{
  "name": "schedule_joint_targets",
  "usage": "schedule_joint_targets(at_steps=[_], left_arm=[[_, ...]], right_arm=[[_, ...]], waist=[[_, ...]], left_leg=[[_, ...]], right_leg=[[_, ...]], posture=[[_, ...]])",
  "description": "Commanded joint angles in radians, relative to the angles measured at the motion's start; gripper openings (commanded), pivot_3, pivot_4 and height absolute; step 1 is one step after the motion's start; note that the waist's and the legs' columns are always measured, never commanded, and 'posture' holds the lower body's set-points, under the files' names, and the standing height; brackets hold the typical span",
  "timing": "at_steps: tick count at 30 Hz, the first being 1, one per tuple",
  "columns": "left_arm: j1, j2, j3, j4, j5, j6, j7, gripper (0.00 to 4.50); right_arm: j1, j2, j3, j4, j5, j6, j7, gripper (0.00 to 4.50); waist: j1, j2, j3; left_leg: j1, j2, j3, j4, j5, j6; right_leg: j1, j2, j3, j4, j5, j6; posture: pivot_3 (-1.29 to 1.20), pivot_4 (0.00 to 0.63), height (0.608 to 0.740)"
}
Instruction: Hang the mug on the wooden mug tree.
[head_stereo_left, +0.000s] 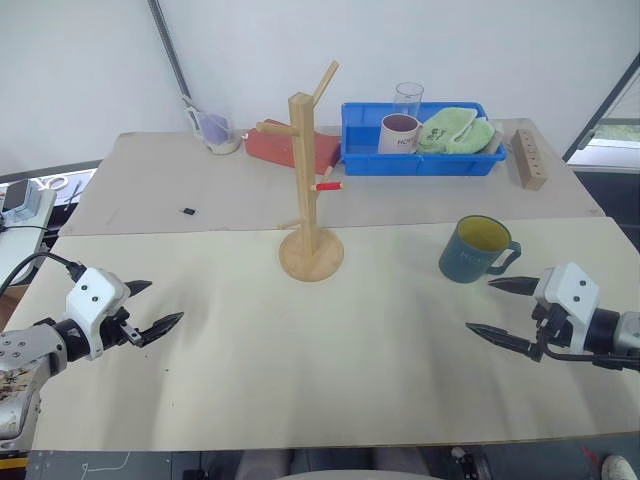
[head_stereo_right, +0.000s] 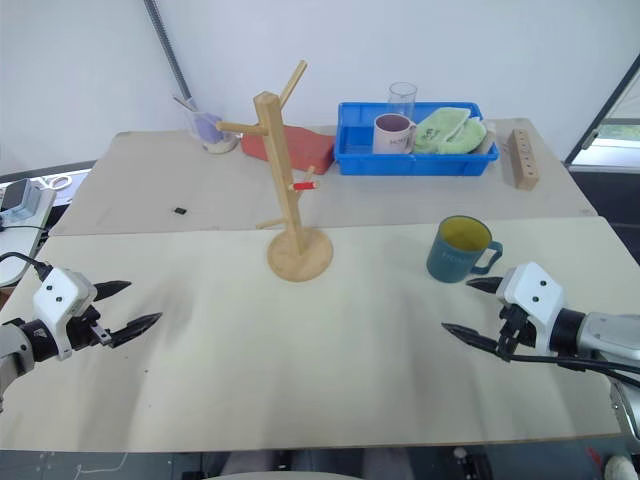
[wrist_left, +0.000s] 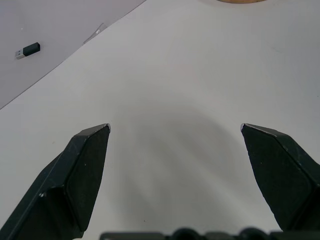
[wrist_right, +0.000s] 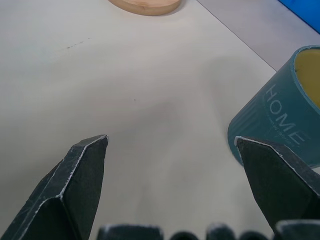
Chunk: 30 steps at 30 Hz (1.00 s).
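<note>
Nearest the robot, both grippers hang over bare tabletop with nothing in them. The right gripper (head_stereo_left: 497, 307) has its two black fingers spread as wide as they go, and the left gripper (head_stereo_left: 152, 306) is spread the same, well out to the far side of the mug tree from the mug.

The mug (head_stereo_left: 476, 249) stands upright on the table (head_stereo_left: 330, 370), just beyond the right gripper and off to the right of the wooden mug tree (head_stereo_left: 308, 190), well apart from it. Its loop handle points toward the right gripper's side.

The step in hand looks like the reach and grasp. A good grip would probably close across the rim or wall and leave the handle loop free, since the loop must slide over a peg. Approaching low and straight should avoid nudging the mug away.

Behind the mug tree sits a blue bin (head_stereo_left: 420, 160) holding a white mug (head_stereo_left: 398, 133) and a green cloth (head_stereo_left: 455, 131); these are not wanted
</note>
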Motion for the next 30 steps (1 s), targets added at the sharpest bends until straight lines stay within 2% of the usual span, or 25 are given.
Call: schedule_joint_targets(at_steps=[1,7,16,26,30], left_arm=[[-0.01,0.002,0.029,-0.006,-0.002,-0.012,0.009,4.5],[-0.015,-0.001,0.028,0.004,0.002,0.001,0.028,4.5],[-0.049,0.004,0.041,0.056,-0.027,-0.056,-0.036,4.5],[-0.051,0.014,0.026,0.092,0.027,-0.148,-0.037,4.5],[-0.042,0.022,0.036,0.044,-0.072,-0.076,-0.127,4.5]], right_arm=[[-0.007,-0.006,-0.012,-0.016,0.005,0.001,0.004,4.5],[0.004,0.002,0.006,-0.023,-0.006,-0.006,0.001,4.5],[0.002,0.009,0.015,-0.033,-0.008,-0.001,-0.008,4.5],[0.006,0.025,0.026,-0.039,-0.015,-0.007,-0.019,4.5],[0.01,0.031,0.019,-0.041,-0.018,-0.006,-0.025,4.5]], waist=[[0.0,0.0,0.0],[0.0,0.0,0.0],[0.0,0.0,0.0],[0.0,0.0,0.0],[0.0,0.0,0.0]], left_leg=[[0.0,0.0,0.0,0.0,0.0,0.0],[0.0,0.0,0.0,0.0,0.0,0.0],[0.001,0.0,0.0,0.0,0.0,0.0],[0.002,0.0,0.0,0.001,0.0,0.0],[0.003,0.0,0.0,0.001,0.0,0.0]], right_leg=[[0.0,0.0,0.0,0.0,0.0,0.0],[0.001,0.0,0.0,0.0,0.0,0.0],[0.001,0.001,0.0,0.001,0.0,0.0],[0.003,0.001,0.0,0.001,0.0,0.0],[0.003,0.001,0.0,0.002,0.0,0.0]], posture=[[0.0,0.15,0.74],[0.0,0.15,0.74],[0.0,0.15,0.74],[0.0,0.15,0.74],[0.0,0.15,0.74]])
